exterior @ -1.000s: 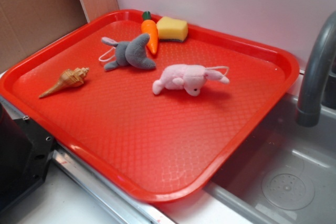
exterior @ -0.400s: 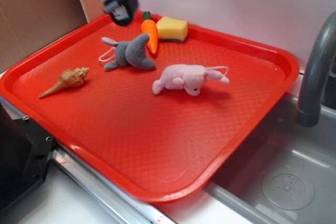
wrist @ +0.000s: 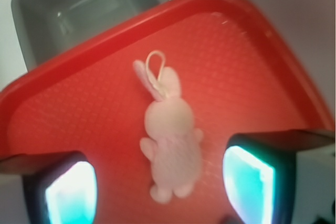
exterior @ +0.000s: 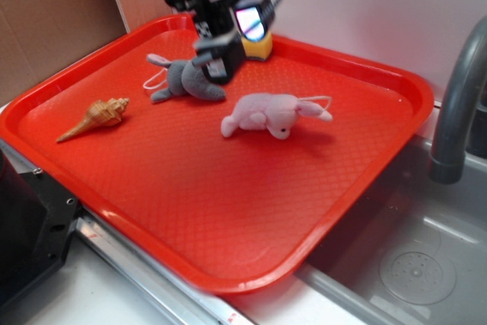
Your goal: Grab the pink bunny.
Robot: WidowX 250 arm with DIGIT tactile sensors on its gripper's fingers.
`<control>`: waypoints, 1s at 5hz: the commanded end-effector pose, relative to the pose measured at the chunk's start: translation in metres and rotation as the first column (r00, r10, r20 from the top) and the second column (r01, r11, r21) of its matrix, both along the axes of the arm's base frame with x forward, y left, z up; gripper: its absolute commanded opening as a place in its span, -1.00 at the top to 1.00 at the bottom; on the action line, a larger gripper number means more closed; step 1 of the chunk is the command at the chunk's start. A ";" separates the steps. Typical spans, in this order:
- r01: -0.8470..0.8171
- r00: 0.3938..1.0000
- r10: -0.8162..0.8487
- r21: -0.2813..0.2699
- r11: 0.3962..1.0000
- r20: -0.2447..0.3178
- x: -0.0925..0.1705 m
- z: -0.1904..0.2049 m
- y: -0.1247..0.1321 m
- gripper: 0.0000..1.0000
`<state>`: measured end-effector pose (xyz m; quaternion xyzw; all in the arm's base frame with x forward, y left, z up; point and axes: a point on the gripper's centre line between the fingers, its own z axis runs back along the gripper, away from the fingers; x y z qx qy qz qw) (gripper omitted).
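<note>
Tray [exterior: 190,211]: red, diamond-textured. Pink bunny [exterior: 270,114]: pale pink. Plush [exterior: 186,80], upper left: grey. Shell [exterior: 95,117]: tan. Gripper [wrist: 163,182] pads [wrist: 71,192]: apparently cyan-lit, blurred.

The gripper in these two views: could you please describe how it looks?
The gripper is mostly black and blocky, with dark cables looping above it. Its fingers are dark-framed, with glossy pads that reflect bright cyan-white light; one such bright patch also shows in the exterior view.

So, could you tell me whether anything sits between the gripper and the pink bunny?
Nothing visible does. In the wrist view the pink bunny lies alone on bare red tray, between the open fingers. The grey bunny is off to the side, partly behind the gripper.
</note>
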<state>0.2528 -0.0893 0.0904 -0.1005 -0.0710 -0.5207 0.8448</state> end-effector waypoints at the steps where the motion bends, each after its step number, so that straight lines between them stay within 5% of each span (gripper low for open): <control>1: 0.001 1.000 -0.002 0.132 0.991 0.011 0.011 -0.043 -0.010 -1.00; 2: 0.011 1.000 -0.014 0.183 0.983 0.015 0.011 -0.058 -0.010 -1.00; 3: 0.020 1.000 -0.023 0.192 0.981 0.017 0.011 -0.062 -0.009 1.00; 4: -0.003 1.000 -0.003 0.205 0.979 0.028 0.011 -0.055 -0.008 1.00; 5: -0.216 0.976 0.201 0.247 0.945 0.083 0.010 -0.028 0.004 1.00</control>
